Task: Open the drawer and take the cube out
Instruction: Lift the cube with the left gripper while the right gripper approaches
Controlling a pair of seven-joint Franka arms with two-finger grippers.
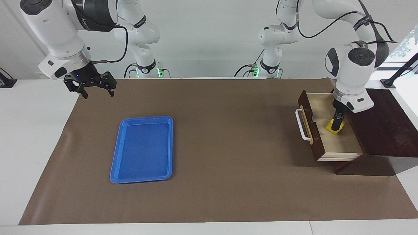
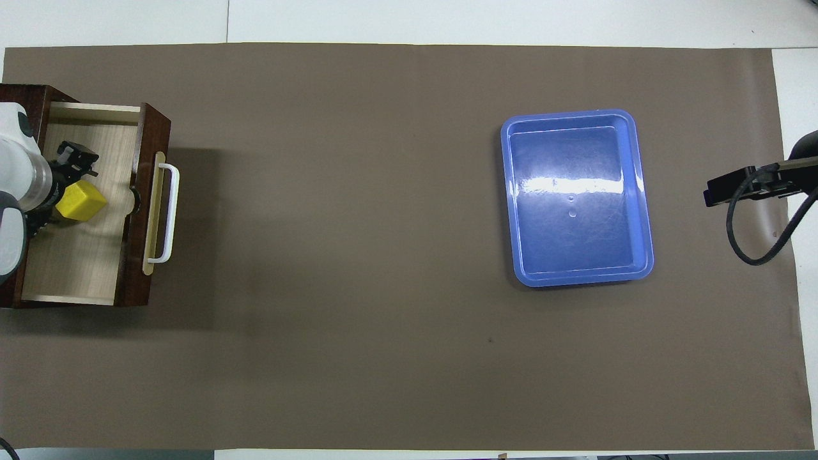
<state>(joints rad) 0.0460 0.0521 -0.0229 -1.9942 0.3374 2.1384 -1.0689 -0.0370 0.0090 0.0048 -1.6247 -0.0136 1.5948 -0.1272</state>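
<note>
The drawer [image 1: 339, 145] of the dark wooden box stands pulled open at the left arm's end of the table, white bar handle [image 1: 302, 129] facing the table's middle. The yellow cube [image 1: 331, 128] lies on its pale floor; it also shows in the overhead view [image 2: 82, 202]. My left gripper [image 1: 337, 125] reaches down into the drawer and is right at the cube, partly covering it. In the overhead view the left gripper [image 2: 64, 182] sits against the cube's edge. My right gripper [image 1: 97, 92] is open and empty, waiting above the mat's edge at the right arm's end.
A flat blue tray [image 1: 116, 163] lies empty on the brown mat toward the right arm's end. The dark box top [image 1: 382, 120] extends past the drawer to the table's end. The drawer's walls enclose the left gripper.
</note>
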